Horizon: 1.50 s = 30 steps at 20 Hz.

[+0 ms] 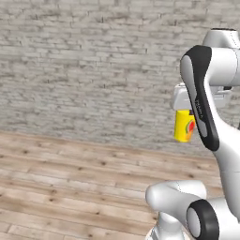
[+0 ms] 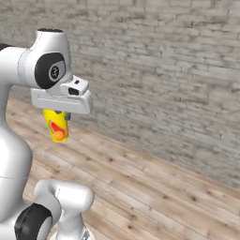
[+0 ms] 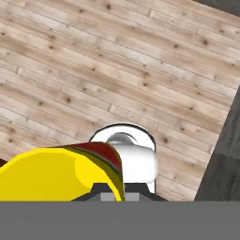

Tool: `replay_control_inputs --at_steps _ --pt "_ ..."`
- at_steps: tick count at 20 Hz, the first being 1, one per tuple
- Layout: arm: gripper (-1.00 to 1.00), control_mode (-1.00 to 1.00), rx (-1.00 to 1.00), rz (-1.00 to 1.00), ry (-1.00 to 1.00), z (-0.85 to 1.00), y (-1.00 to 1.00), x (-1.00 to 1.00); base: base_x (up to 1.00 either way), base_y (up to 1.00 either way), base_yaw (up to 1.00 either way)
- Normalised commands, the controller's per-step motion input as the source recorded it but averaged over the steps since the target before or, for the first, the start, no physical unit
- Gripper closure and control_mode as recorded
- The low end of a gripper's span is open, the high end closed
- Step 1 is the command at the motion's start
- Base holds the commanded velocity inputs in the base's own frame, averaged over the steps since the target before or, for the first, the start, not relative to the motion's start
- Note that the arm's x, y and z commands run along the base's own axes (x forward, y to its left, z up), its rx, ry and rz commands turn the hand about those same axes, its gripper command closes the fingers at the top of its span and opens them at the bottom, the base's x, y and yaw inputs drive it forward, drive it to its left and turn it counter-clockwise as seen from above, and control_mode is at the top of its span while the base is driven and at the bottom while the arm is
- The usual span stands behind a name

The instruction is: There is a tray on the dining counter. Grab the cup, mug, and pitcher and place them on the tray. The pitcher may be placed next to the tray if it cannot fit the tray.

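Observation:
My gripper [image 1: 184,117] is shut on the cup [image 1: 183,125], a small yellow tumbler with a red-orange mark, and holds it high in the air in front of the arm. From the right base view the cup [image 2: 57,126] hangs tilted under the white hand, with the gripper [image 2: 59,115] around its upper part. Seen from the hand, the cup [image 3: 56,173] lies close at the lower left, leaving the gripper's fingertips in view at the bottom centre. The tray, dining counter, mug and pitcher are out of view.
A light wooden plank floor [image 1: 70,187] lies below the cup. A grey brick wall [image 2: 178,70] stands behind it. A dark grey slab [image 3: 225,154] cuts into the right edge of the hand view.

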Motion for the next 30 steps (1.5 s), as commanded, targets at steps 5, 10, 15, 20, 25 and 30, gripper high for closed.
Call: replay_control_inputs --at_steps 5,10,15,20,25,30 --pt "1.00 1.00 0.00 0.00 0.00 0.00 0.00 0.00 0.96 -0.03 0.31" --pt "1.00 1.00 0.00 0.00 0.00 0.00 0.00 0.00 1.00 0.00 0.38" --pt "1.00 1.00 0.00 0.00 0.00 0.00 0.00 0.00 0.96 0.00 0.64" --pt "1.00 1.00 0.00 0.00 0.00 0.00 0.00 0.00 0.95 0.00 0.63" --pt "1.00 1.00 0.00 0.00 0.00 0.00 0.00 0.00 0.95 0.00 0.58" --pt "1.00 1.00 0.00 0.00 0.00 0.00 0.00 0.00 0.98 0.00 0.44"
